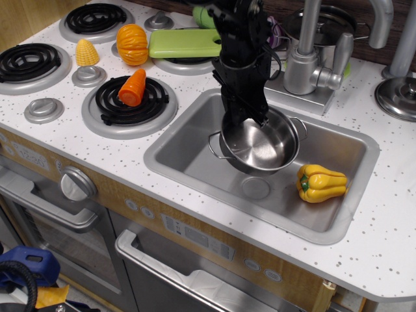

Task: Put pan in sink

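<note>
The pan (263, 144) is a small shiny steel pot with two wire loop handles. It hangs tilted over the middle of the grey sink (188, 140), just above the round drain disc (255, 188). My black gripper (242, 119) comes down from the top and is shut on the pan's far rim. The pan seems slightly above the basin floor; I cannot tell for sure whether it touches.
A yellow toy pepper (321, 183) lies in the sink's right end. The faucet (305, 58) stands behind the sink, a lidded steel pot (330, 29) behind it and a lid (398, 95) at far right. Burners, an orange carrot (132, 87) and a green board (187, 42) lie left.
</note>
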Available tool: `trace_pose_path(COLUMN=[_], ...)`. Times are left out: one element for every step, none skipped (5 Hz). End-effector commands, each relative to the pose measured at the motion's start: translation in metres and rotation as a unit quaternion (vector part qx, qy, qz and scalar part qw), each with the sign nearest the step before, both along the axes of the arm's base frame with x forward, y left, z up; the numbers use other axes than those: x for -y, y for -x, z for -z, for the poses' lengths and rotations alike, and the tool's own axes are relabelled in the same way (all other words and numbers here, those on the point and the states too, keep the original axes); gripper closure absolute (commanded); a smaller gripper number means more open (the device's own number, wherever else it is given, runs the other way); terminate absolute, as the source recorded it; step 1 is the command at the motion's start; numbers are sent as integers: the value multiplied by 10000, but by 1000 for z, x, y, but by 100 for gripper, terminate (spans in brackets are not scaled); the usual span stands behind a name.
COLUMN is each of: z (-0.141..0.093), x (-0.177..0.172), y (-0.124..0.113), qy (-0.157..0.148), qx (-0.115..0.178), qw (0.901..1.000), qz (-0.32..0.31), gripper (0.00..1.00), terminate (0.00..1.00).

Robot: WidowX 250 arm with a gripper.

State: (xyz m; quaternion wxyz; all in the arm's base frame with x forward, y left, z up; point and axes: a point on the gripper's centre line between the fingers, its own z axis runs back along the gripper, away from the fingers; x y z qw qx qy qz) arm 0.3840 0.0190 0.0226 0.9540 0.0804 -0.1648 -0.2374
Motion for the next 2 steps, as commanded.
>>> trace_pose_path(z=[1, 1], x=[-4, -4], y=[-11, -11], qy=[149, 149], qx=[723, 723], qw=[9973, 9973], qz=[-35, -35], gripper=[0, 0], terminate=[0, 100])
